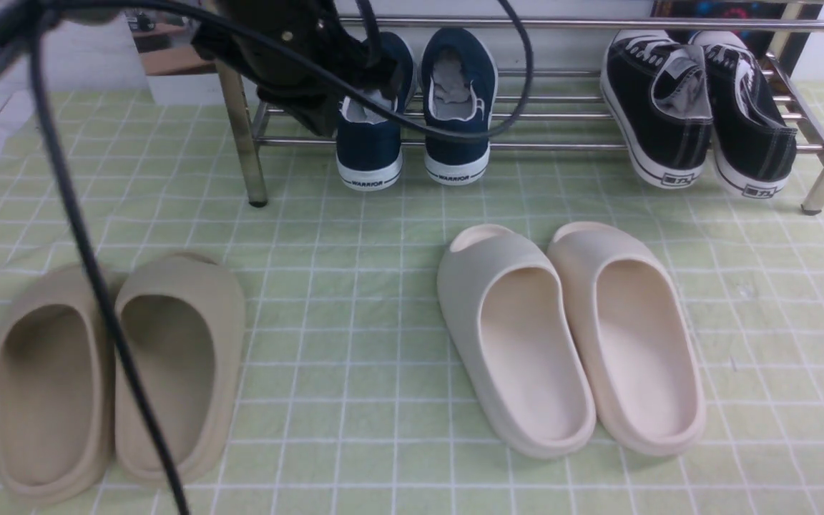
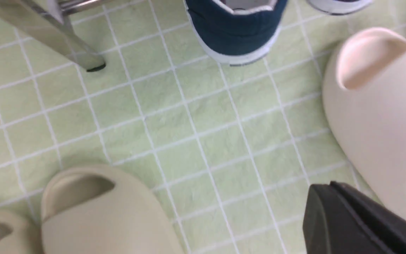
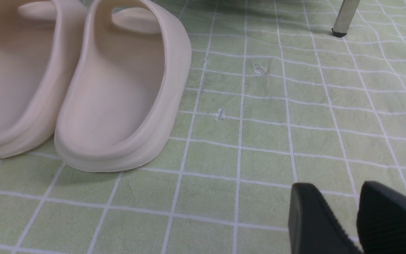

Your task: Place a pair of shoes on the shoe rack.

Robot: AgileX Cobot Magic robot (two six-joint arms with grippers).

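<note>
WARRIOR is printed in dark capitals on the white heel strip of the left navy shoe (image 1: 369, 146), and the same word stands on the heel of the right navy shoe (image 1: 457, 107). The black sneakers (image 1: 662, 136) carry small heel patches (boxed marks, too blurred to read).

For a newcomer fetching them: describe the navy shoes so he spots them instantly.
Find the shoe rack at the back of the green checked cloth. Two pairs rest on it, heels outward. The pair of shoes near its left end is navy and laceless, WARRIOR on white heels, unlike the black lace-up sneakers beside it.
</note>
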